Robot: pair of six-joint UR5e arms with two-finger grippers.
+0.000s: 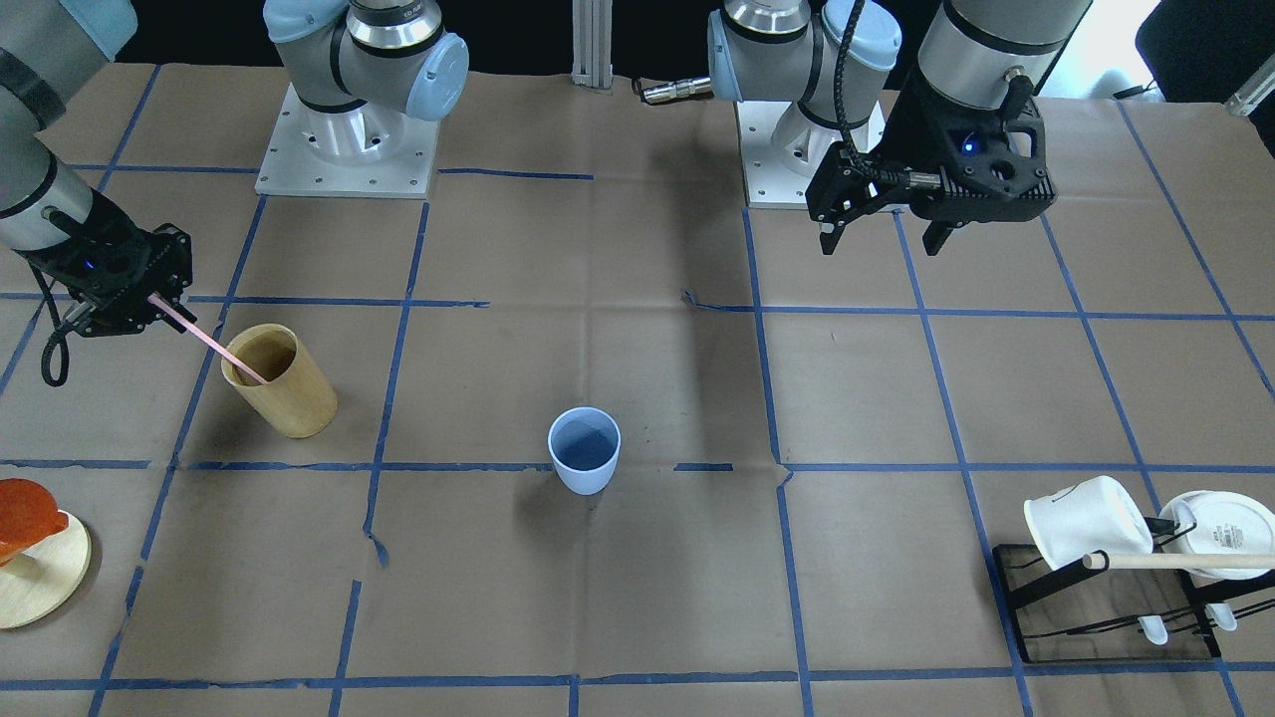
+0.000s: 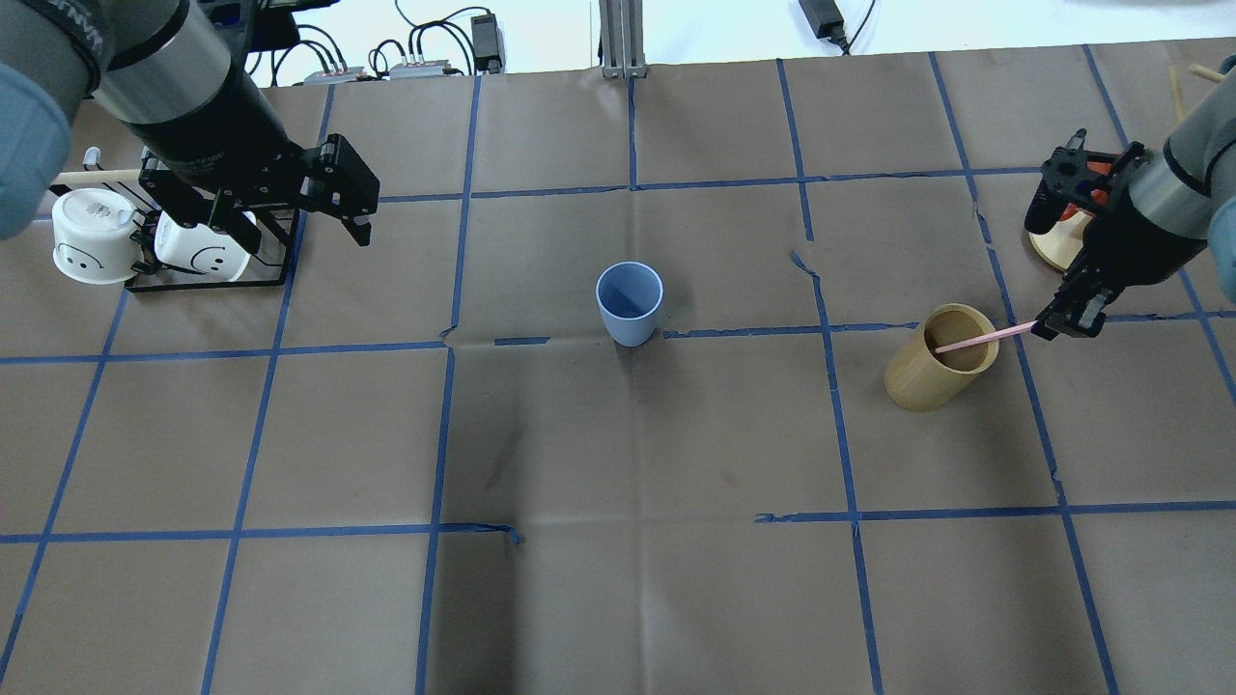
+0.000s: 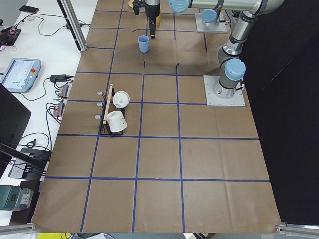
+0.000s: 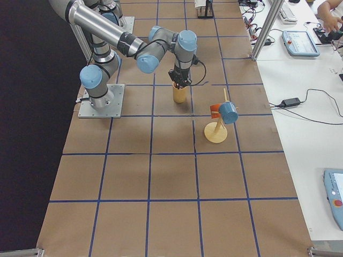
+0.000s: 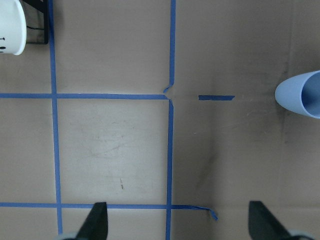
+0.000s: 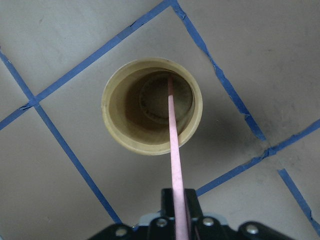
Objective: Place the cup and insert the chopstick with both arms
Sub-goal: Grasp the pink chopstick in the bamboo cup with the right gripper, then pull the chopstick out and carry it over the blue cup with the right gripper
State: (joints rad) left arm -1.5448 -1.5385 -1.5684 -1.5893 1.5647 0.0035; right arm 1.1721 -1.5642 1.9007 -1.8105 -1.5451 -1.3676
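The light blue cup stands upright and empty in the middle of the table, and shows at the right edge of the left wrist view. My right gripper is shut on the upper end of the pink chopstick. The stick slants down, and its lower end is inside the tan wooden cup. My left gripper hangs open and empty above the table, well off to the blue cup's side.
A black rack with two white mugs and a wooden rod sits near my left gripper. A round wooden stand with an orange item is beside my right arm. Both arm bases are at the robot's edge.
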